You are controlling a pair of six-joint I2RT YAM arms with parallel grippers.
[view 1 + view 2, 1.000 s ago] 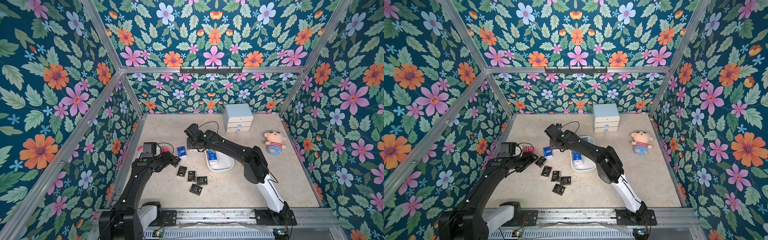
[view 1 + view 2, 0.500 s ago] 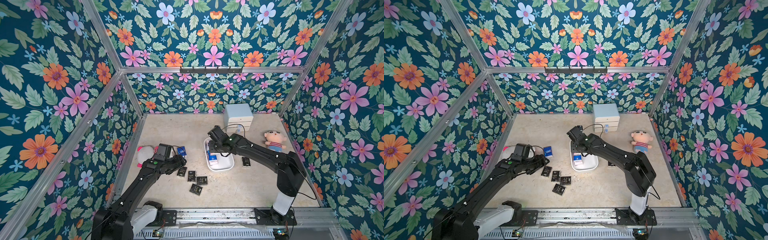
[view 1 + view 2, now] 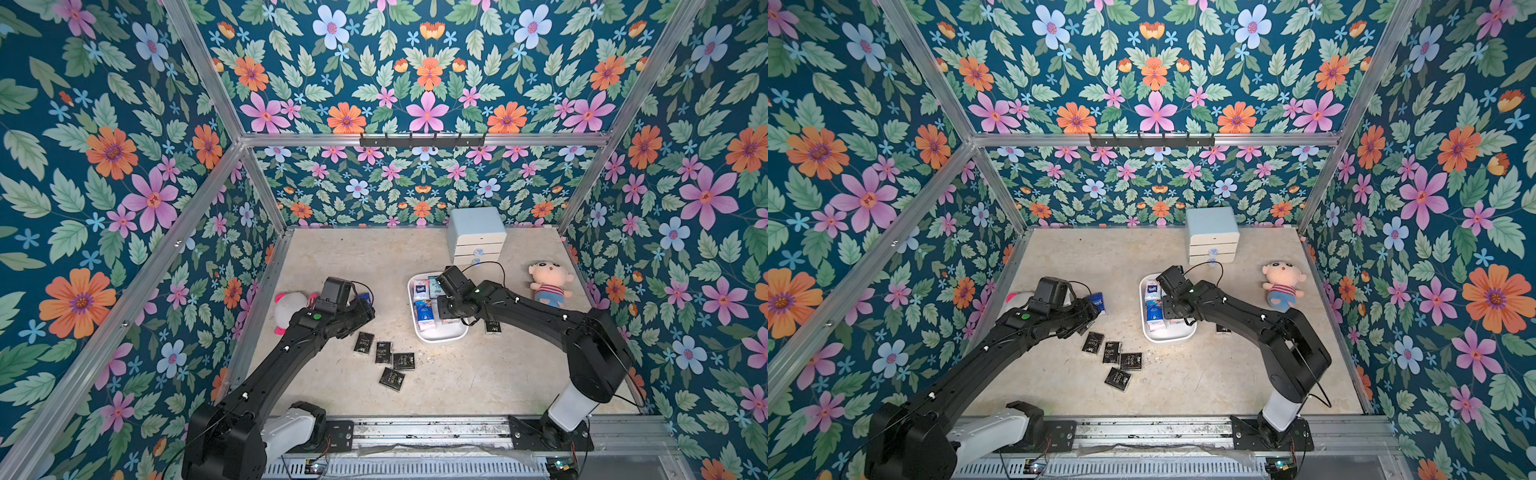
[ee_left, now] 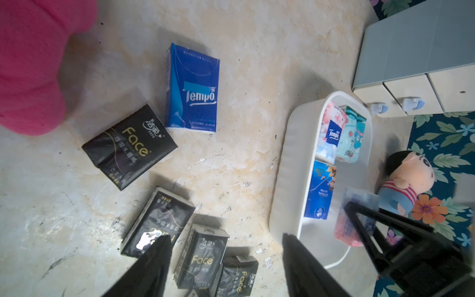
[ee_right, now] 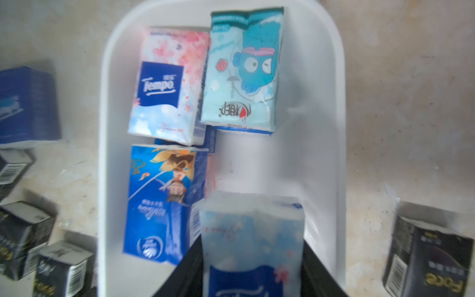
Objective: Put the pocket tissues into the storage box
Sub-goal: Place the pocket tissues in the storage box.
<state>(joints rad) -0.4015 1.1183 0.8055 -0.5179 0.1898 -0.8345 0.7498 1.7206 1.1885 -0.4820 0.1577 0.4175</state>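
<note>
Right wrist, glossy packets (image 5: 169, 84), smooth oblong tub (image 5: 322, 77)

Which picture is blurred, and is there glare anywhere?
Right wrist view: blurred throughout, even the pale packet between its fingers. Left wrist view: sharp, with white glare on one black packet. Both top views: sharp, evenly lit.

You've got a worn beige bench (image 3: 353, 257): storage box (image 3: 440, 338) mid-bench, black packets (image 3: 384, 352) clustered flat to its near left, a lone black packet (image 3: 492, 326) just right of it, and a dark blue packet (image 4: 192, 87) beyond the cluster. Drawer cabinet (image 3: 476, 228) stands at the back wall. Striped doll (image 3: 548, 282) lies right of the box, pink-white plush (image 3: 291, 309) at the left edge.
</note>
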